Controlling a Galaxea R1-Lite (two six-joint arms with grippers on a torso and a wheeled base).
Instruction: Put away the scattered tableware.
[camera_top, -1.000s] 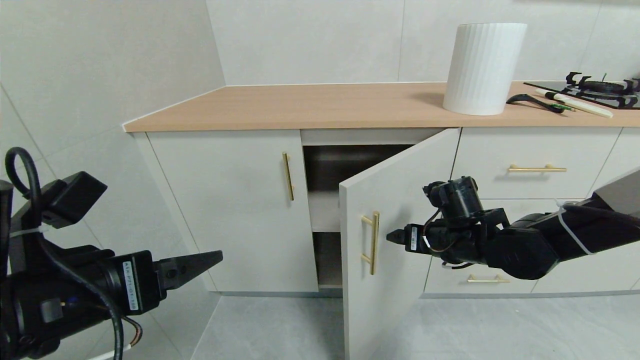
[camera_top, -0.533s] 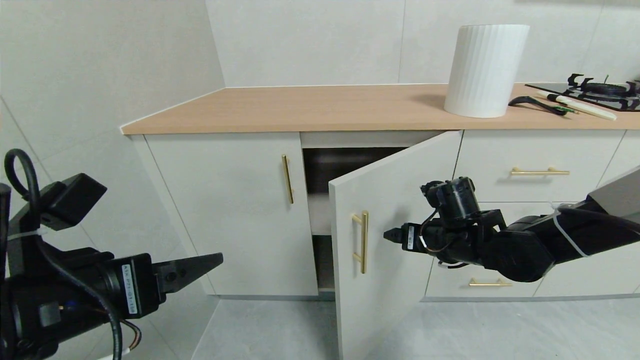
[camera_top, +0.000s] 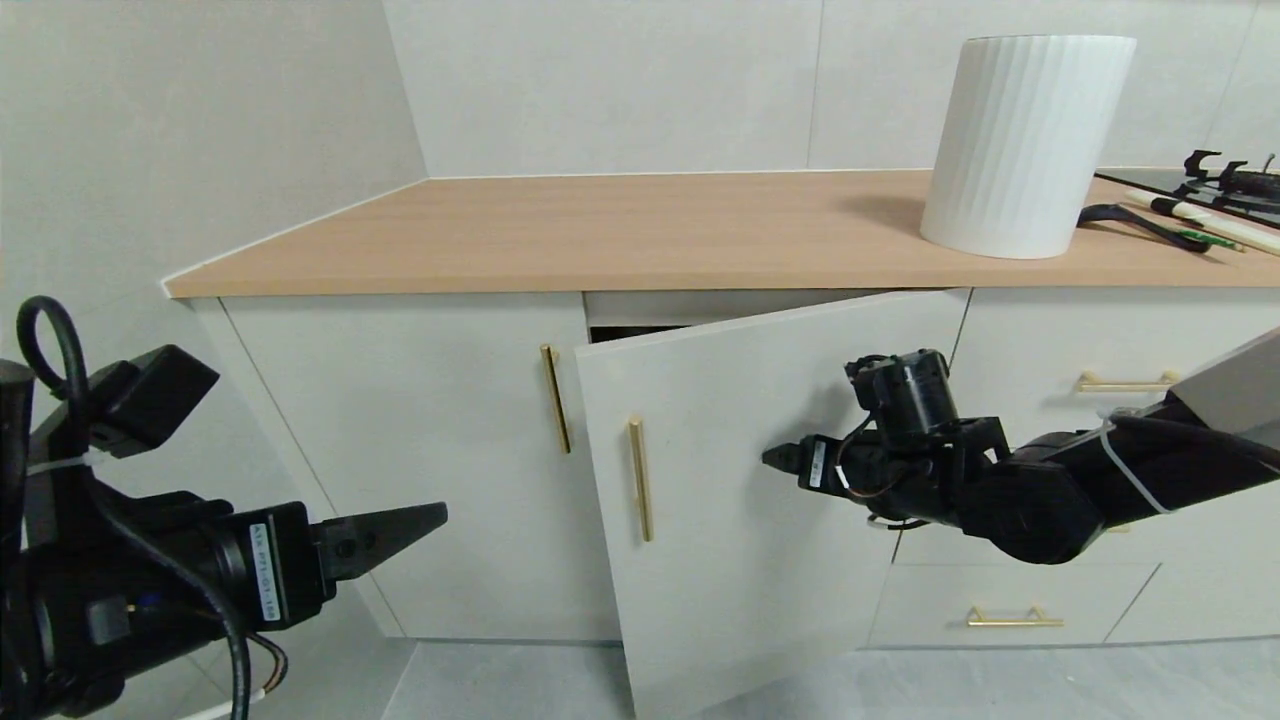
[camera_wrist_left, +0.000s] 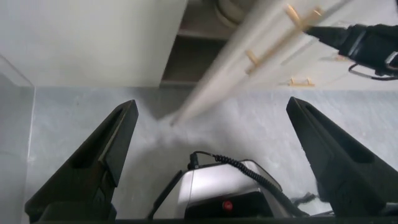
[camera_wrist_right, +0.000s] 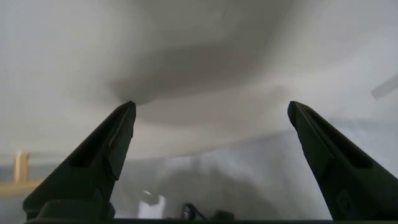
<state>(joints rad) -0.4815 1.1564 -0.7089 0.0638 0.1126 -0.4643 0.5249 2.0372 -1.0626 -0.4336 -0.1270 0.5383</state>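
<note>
Right gripper, spread wide and empty, is by the big cupboard door, while up on the counter past the white pot lie a black spoon and thin sticks, likely light and hard, best pinched mid-handle.

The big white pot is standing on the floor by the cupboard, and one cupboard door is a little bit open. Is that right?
Not quite. The white pot is not on the floor; it stands up on the wooden counter, as the head view shows. The rest is right: one cupboard door is a little bit open.
</note>
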